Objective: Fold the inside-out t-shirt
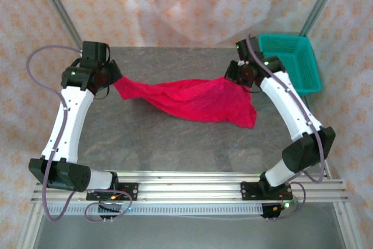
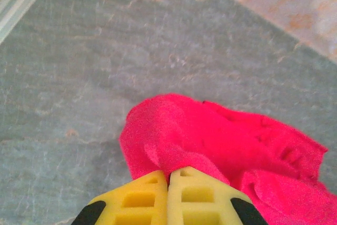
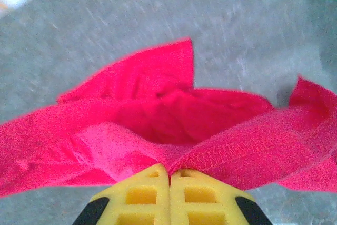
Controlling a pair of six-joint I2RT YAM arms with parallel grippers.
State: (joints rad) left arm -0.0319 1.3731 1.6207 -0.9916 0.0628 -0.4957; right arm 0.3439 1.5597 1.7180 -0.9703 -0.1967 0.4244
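The bright red t-shirt [image 1: 192, 101] hangs stretched between my two arms over the back half of the grey table, sagging in the middle with a loose corner drooping at the right. My left gripper [image 1: 114, 80] is shut on its left end; in the left wrist view red cloth [image 2: 210, 140] bunches out from between the yellow fingers [image 2: 142, 201]. At the shirt's right end my right gripper [image 1: 232, 81] is shut too, pinching a stitched hem [image 3: 253, 151] just above its yellow fingers [image 3: 202, 198].
A teal plastic basket [image 1: 291, 62] stands at the table's back right corner, just behind the right arm. Grey table surface [image 1: 175, 144] lies bare in front of the shirt. Metal frame posts rise at both back corners.
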